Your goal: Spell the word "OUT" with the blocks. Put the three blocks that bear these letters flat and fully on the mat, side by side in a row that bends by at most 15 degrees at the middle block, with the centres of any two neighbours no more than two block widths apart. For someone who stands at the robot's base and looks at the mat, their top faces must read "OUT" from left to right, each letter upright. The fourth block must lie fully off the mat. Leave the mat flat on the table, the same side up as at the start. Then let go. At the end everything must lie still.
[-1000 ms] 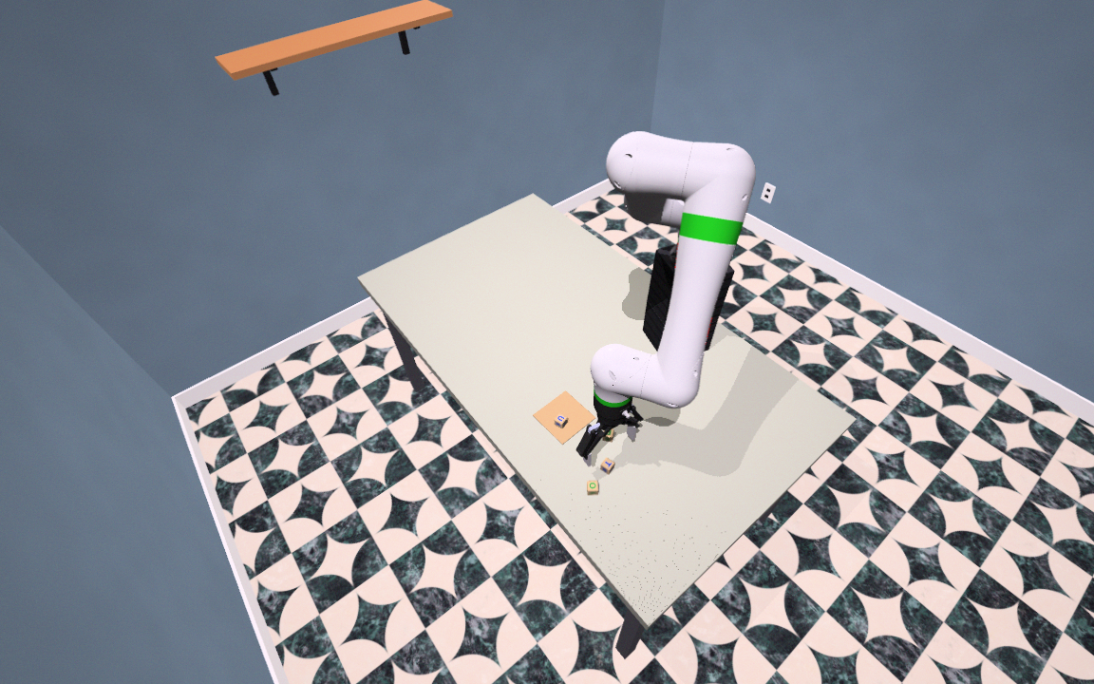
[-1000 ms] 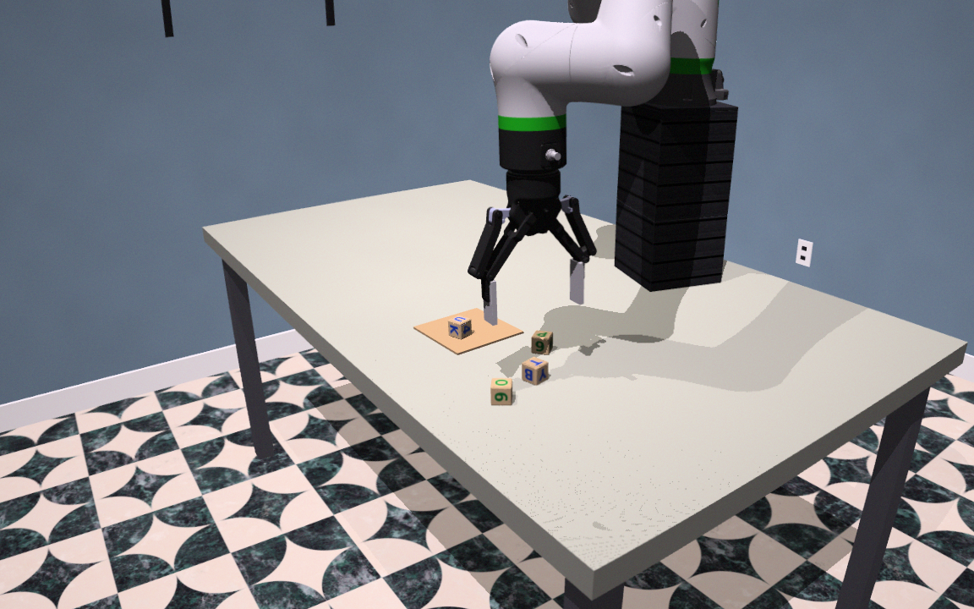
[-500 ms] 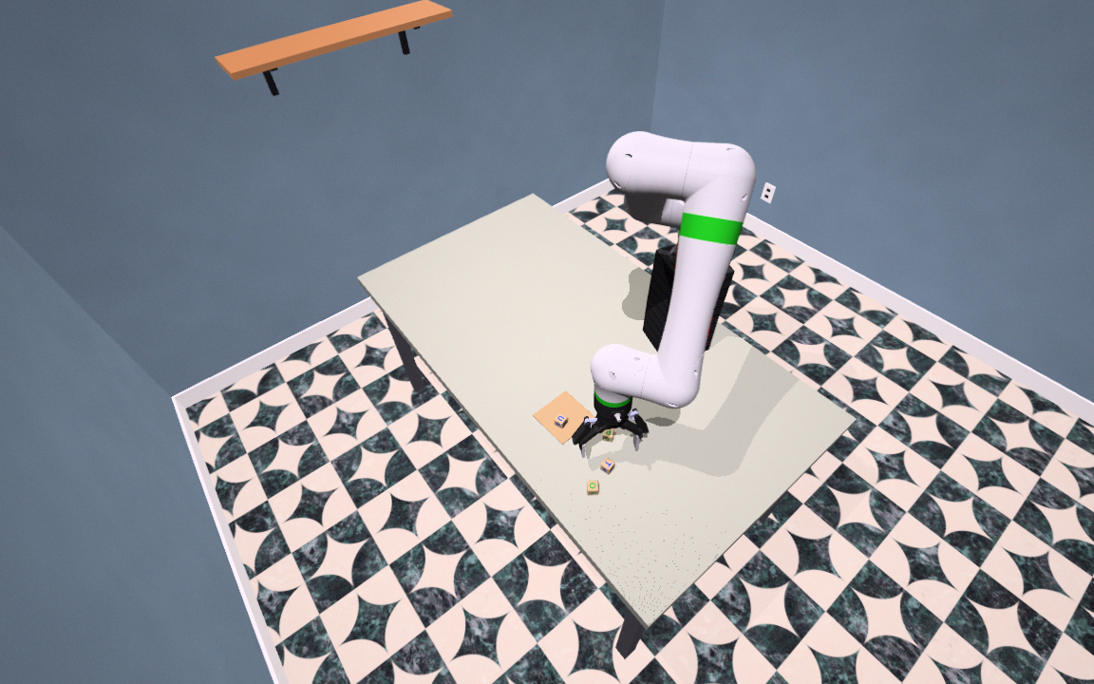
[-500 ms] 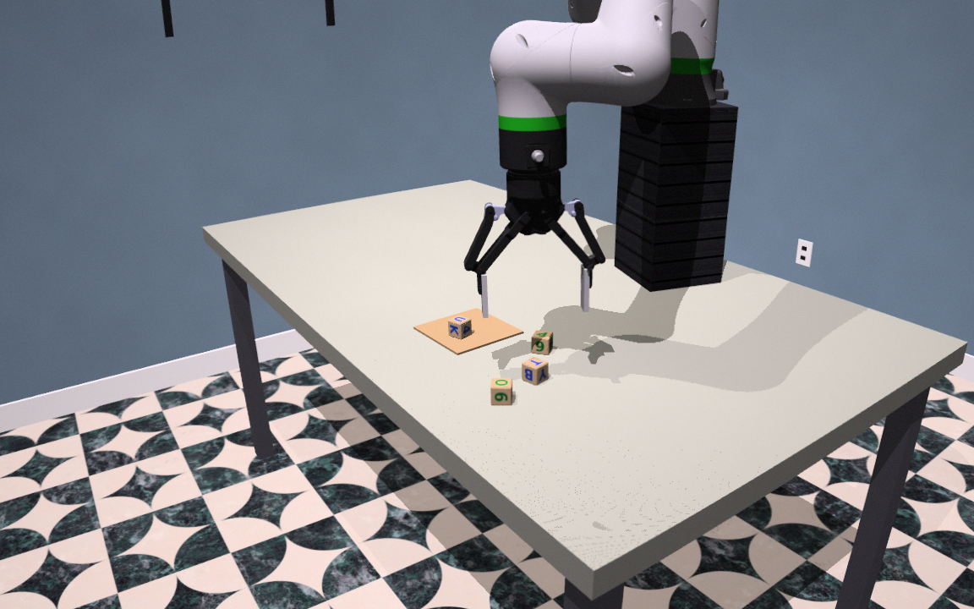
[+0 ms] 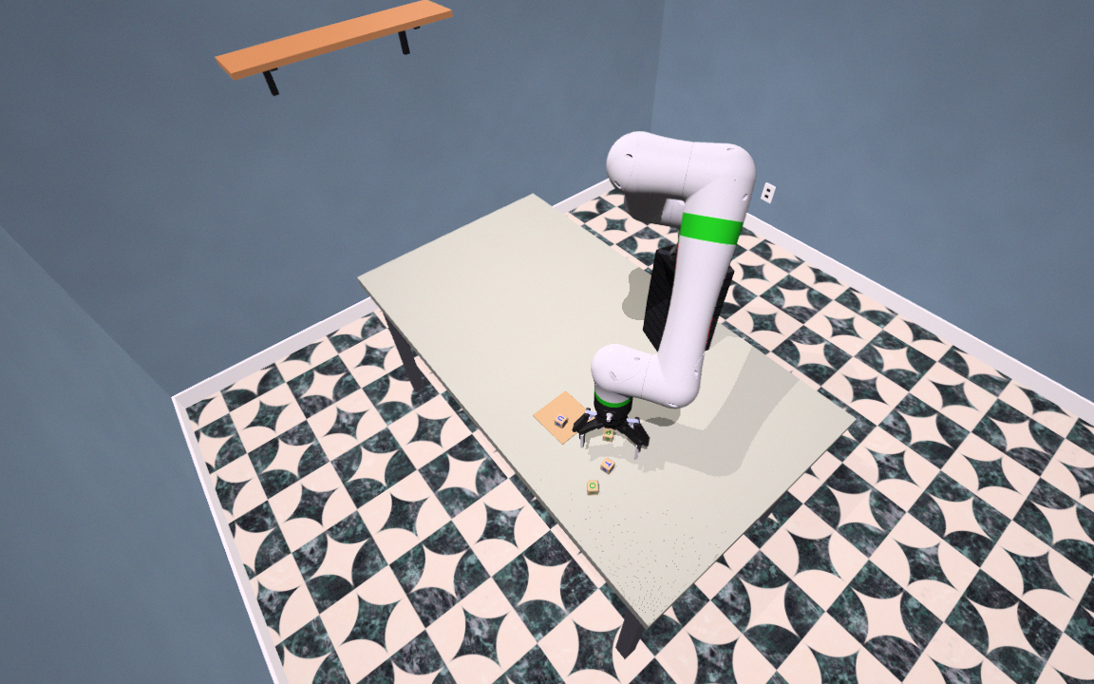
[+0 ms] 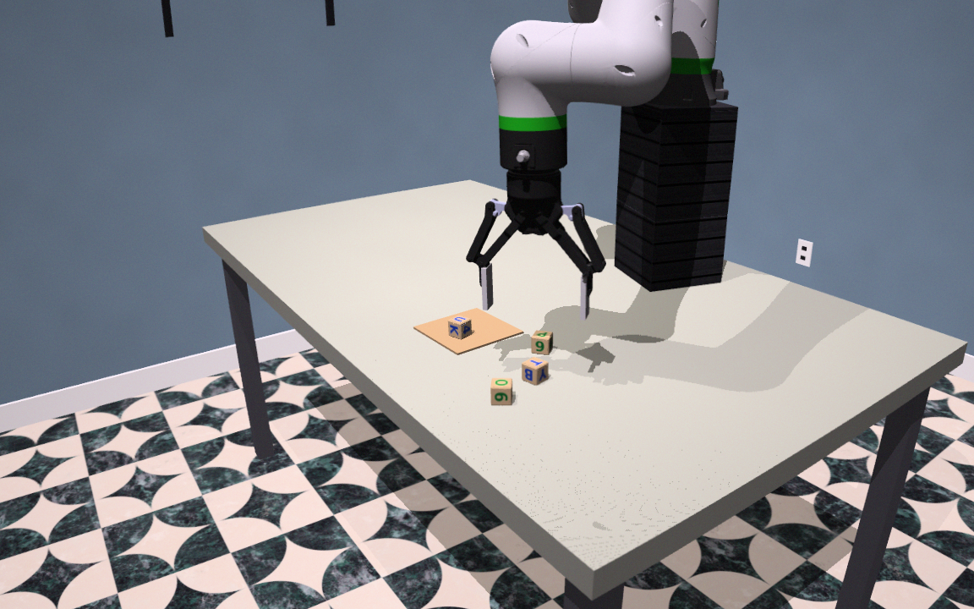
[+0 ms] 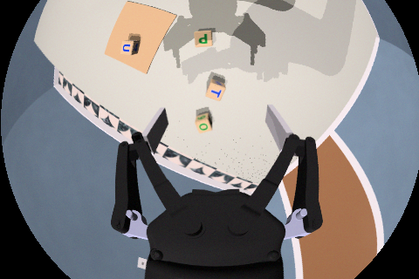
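Note:
The orange mat (image 5: 547, 413) (image 6: 457, 347) (image 7: 148, 22) lies flat on the table. The U block (image 5: 560, 421) (image 6: 459, 326) (image 7: 127, 47) sits on it, U face up. The T block (image 5: 608, 465) (image 6: 534, 370) (image 7: 215, 91) lies off the mat, T face up and turned at an angle. The O block (image 5: 593, 487) (image 6: 501, 392) (image 7: 203, 125) lies off the mat beyond it, O face up. The P block (image 5: 608, 435) (image 6: 541, 342) (image 7: 203, 38) lies off the mat beside its corner, P face up. My gripper (image 5: 611, 447) (image 6: 535, 311) (image 7: 216, 113) is wide open and empty, above the table.
The table (image 5: 482, 289) (image 6: 339, 265) (image 7: 87, 13) carries the mat and blocks. Its long front edge runs past the O block and the mat. The black robot pedestal (image 6: 672, 204) stands on the table. A wall shelf (image 5: 334, 38) is far off.

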Motion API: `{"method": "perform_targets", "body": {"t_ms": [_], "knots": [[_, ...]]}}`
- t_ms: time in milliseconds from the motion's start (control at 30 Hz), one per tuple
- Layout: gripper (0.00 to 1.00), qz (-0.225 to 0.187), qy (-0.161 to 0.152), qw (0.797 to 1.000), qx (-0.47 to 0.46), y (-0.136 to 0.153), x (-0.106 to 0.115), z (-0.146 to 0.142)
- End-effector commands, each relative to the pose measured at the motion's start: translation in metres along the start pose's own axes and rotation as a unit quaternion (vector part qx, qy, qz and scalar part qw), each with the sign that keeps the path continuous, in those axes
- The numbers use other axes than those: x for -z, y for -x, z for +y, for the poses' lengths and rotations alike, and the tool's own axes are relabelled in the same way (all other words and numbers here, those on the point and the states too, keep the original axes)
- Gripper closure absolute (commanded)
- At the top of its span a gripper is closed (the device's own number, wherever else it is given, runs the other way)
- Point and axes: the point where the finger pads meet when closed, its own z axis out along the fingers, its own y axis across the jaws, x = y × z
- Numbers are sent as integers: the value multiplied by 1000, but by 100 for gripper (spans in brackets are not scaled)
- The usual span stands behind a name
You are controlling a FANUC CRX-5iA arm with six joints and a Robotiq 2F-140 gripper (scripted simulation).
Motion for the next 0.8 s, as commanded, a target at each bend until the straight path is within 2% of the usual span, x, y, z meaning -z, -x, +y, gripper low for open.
{"method": "perform_targets", "body": {"t_ms": [0, 267, 567, 600, 767], "knots": [[0, 1, -7, 998, -69, 1, 0, 0], [0, 0, -7, 990, -143, 1, 0, 0], [0, 0, -7, 988, -154, 1, 0, 0], [60, 0, -7, 988, -154, 1, 0, 0], [60, 0, -7, 988, -154, 1, 0, 0]]}}
